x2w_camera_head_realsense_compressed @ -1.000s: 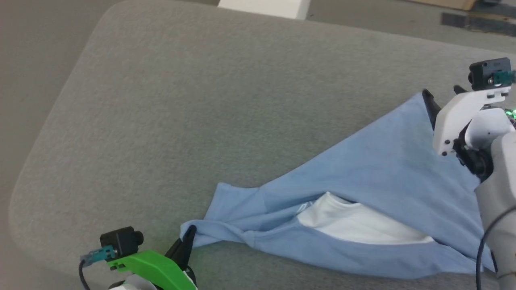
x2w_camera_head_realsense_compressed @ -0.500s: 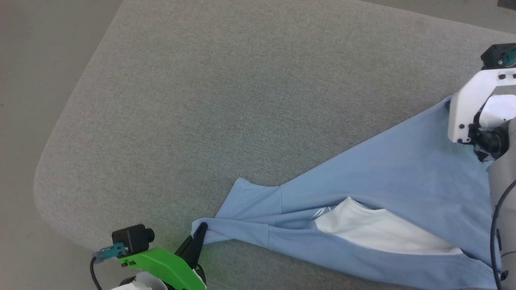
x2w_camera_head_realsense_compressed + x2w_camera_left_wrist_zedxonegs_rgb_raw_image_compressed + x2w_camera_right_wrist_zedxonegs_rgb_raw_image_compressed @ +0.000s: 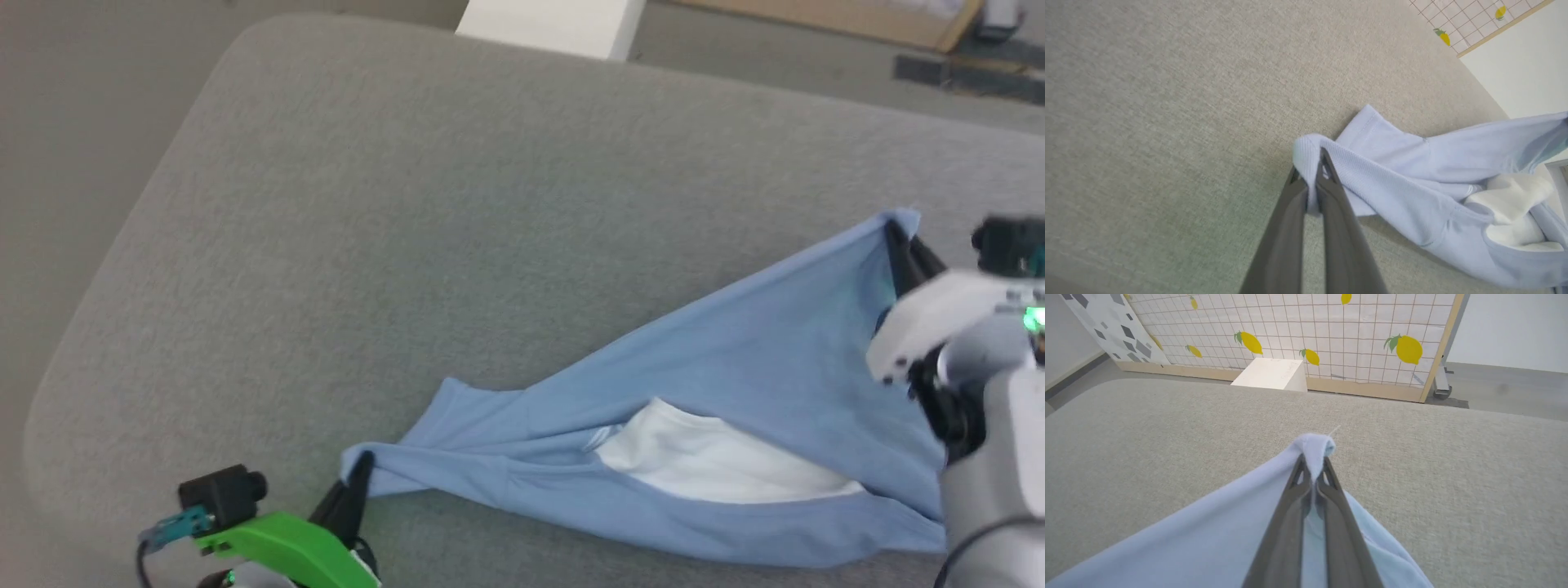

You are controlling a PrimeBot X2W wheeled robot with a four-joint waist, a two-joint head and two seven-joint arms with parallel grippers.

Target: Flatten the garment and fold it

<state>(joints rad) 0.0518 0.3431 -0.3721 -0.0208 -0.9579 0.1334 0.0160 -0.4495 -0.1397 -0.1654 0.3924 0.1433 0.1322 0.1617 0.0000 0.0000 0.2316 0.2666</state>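
The garment (image 3: pixel 735 367), a light blue T-shirt with white fabric (image 3: pixel 718 457) showing at its opening, lies stretched across the right half of the grey cushion. My left gripper (image 3: pixel 359 465) is shut on its near-left corner; the left wrist view shows the garment (image 3: pixel 1412 163) pinched at the left gripper (image 3: pixel 1312 163). My right gripper (image 3: pixel 898 237) is shut on the far-right corner, which it holds raised. In the right wrist view the garment (image 3: pixel 1208 539) folds over the shut right gripper (image 3: pixel 1314 461).
The grey cushion (image 3: pixel 408 204) is wide, with rounded corners at the left. A white box (image 3: pixel 555 24) stands on the floor beyond its far edge, and the white box (image 3: pixel 1274 373) sits before a lemon-patterned panel (image 3: pixel 1331 330). Bare floor lies to the left.
My right gripper has shut on the far-right corner of the garment and lifted it slightly. The head camera shifted between frames. The left gripper keeps its hold.
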